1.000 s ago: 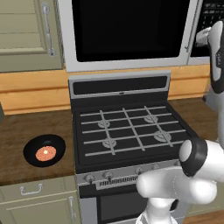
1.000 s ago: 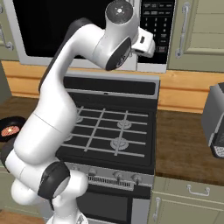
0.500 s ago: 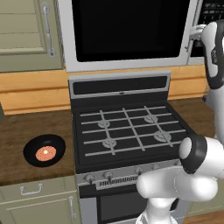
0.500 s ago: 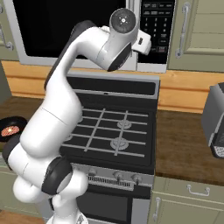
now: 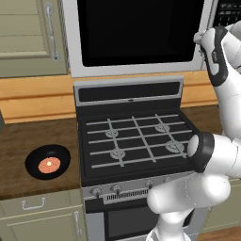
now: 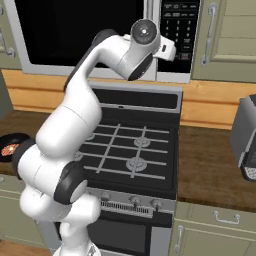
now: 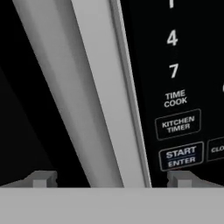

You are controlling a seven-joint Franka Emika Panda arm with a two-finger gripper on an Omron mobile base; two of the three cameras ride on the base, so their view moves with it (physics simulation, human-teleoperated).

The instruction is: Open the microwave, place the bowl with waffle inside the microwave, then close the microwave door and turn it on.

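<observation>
the arm reaches up to the microwave door (image 5: pixel 141 33), pincer (image 7: pixel 113 178) spread wide astride its bar handle (image 7: pixel 83 96). the door is shut, its glass black.

We see a dark wooden counter (image 5: pixel 28 136) running to the left and right of the stove (image 5: pixel 136 141). On its left stretch, near the front edge, sits the black bowl (image 5: pixel 47 161), with the orange waffle (image 5: pixel 48 164) in it. On the right stretch a grey appliance (image 6: pixel 246 137) stands at the far right.
</observation>
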